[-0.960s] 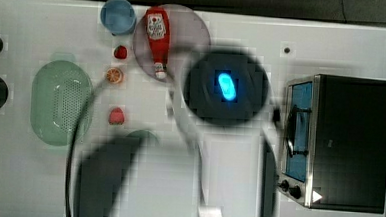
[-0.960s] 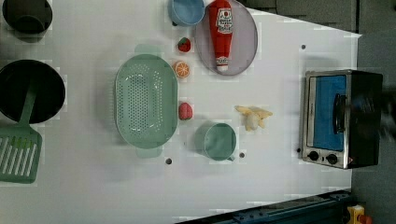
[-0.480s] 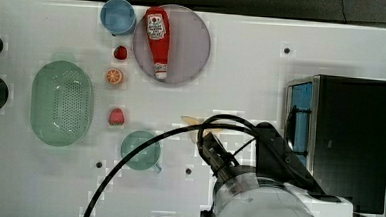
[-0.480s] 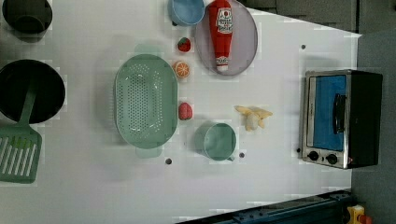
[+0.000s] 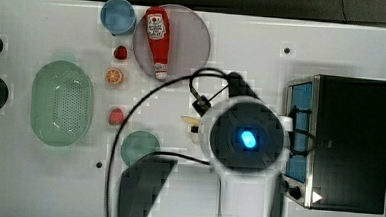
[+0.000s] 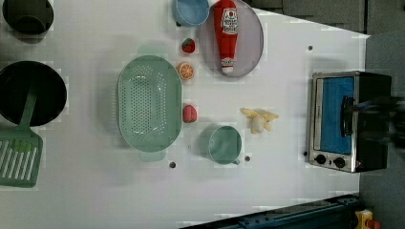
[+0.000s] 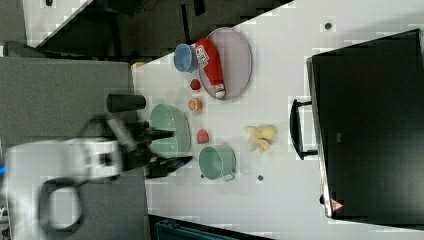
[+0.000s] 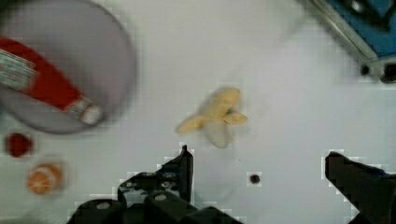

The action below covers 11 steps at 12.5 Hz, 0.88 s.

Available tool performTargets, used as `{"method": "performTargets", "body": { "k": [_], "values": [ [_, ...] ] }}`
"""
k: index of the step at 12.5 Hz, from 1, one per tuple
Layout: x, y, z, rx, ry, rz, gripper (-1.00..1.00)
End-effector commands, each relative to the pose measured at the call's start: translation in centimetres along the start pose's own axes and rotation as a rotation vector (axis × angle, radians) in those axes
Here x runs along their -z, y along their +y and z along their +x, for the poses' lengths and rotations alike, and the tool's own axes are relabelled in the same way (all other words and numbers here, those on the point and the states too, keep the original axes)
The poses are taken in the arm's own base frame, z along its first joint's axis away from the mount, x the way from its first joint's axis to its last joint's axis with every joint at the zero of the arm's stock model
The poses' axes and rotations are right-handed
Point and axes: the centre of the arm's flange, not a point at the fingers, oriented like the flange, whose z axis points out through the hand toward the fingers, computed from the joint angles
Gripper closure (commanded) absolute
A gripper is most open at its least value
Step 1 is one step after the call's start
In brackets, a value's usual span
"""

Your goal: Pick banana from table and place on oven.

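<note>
The pale yellow banana (image 6: 258, 120) lies on the white table (image 6: 286, 62) with its peel strips splayed, between the green mug and the oven (image 6: 348, 121). In the top view my arm's round wrist body (image 5: 248, 136) hangs over the table between banana (image 5: 190, 121) and oven (image 5: 352, 142), covering part of the banana. In the wrist view my gripper (image 8: 259, 161) is open, with nothing between its fingers. The banana (image 8: 215, 116) lies well below the fingertips (image 8: 183, 161), not touched. In the right view the open gripper (image 7: 170, 147) shows beside the colander.
A red ketchup bottle (image 5: 157, 36) lies on a grey plate (image 5: 189, 43). Beside them are a blue bowl (image 5: 118, 15), a strawberry, an orange slice (image 5: 114, 76), a green colander (image 5: 61, 103) and a green mug (image 5: 140, 148). Black pots (image 6: 31, 93) stand at the left view's left.
In the top view my arm has swung up from the lower right and now covers the spot between banana and oven. Nothing on the table has moved.
</note>
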Motion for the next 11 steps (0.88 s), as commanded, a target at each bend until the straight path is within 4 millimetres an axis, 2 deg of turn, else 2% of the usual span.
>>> {"method": "performTargets", "body": {
  "k": [1, 7, 11],
  "values": [
    [-7.5, -0.9, 0.1, -0.03, -0.02, 0.008, -1.0],
    [-21.8, -1.3, -0.1, -0.027, 0.003, 0.02, -1.0],
    [-29.4, -1.1, -0.8, -0.023, -0.031, -0.021, -1.0]
  ]
}}
